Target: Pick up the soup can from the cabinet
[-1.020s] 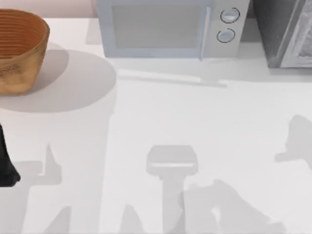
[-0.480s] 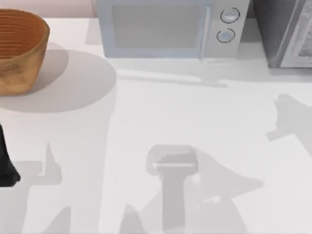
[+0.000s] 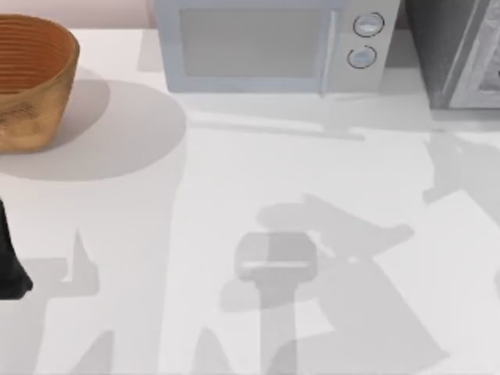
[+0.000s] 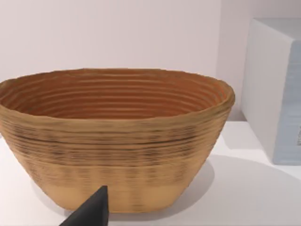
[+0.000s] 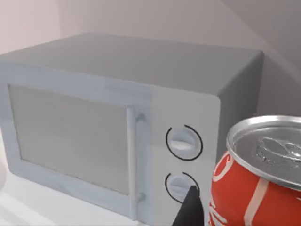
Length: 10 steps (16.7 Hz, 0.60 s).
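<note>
The soup can (image 5: pixel 256 181), red with white marks and a grey metallic top, sits very close in the right wrist view, in front of the microwave (image 5: pixel 117 127). My right gripper (image 5: pixel 225 212) is shut on it, and one dark finger (image 5: pixel 190 209) lies against the can's side. The cabinet (image 3: pixel 457 51), dark grey speckled with a paler panel, stands at the table's far right back corner. My left arm (image 3: pixel 9 266) is parked at the left edge of the table, facing the basket (image 4: pixel 113 141).
A woven brown basket (image 3: pixel 31 78) stands at the back left. The white microwave (image 3: pixel 266 47) with two round dials fills the back middle, next to the cabinet. Arm shadows fall across the white table (image 3: pixel 234 180).
The right arm's shadows on the table have slid left and toward the microwave. The left arm, the basket and the microwave have not moved.
</note>
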Tool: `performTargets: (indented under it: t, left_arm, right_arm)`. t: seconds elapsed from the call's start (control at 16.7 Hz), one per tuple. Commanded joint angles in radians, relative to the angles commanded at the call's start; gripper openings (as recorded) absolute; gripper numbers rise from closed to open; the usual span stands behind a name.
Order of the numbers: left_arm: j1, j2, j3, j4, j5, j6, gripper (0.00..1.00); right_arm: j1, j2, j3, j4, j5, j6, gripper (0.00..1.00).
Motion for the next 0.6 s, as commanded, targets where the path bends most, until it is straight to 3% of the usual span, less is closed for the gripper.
performTargets:
  t: [0.6]
  left_arm:
    - [0.000,0.000,0.000,0.000,0.000,0.000,1.00]
  right_arm:
    - [-0.039,0.498,0.168,0.344,-0.187,-0.001,0.00]
